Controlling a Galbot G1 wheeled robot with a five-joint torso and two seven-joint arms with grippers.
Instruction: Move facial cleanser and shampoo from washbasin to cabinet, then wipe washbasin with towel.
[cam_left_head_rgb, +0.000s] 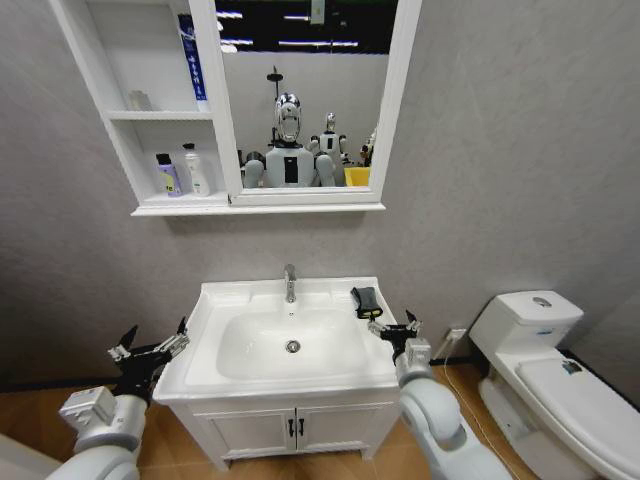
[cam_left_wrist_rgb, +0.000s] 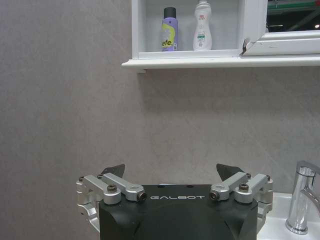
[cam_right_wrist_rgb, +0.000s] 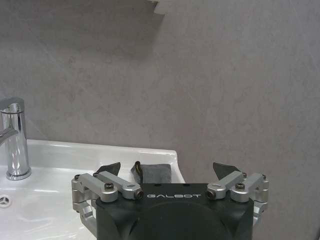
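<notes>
Black towel (cam_left_head_rgb: 366, 300) on washbasin (cam_left_head_rgb: 215, 375) rim just beyond spread-fingered right gripper (cam_left_head_rgb: 393, 326) (left gripper (cam_left_head_rgb: 150, 349) likewise spread)

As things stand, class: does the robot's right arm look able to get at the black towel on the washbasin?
Probably yes. The right end effector hovers open just in front of the towel, which lies on the washbasin rim's back right corner, with nothing between them.
</notes>
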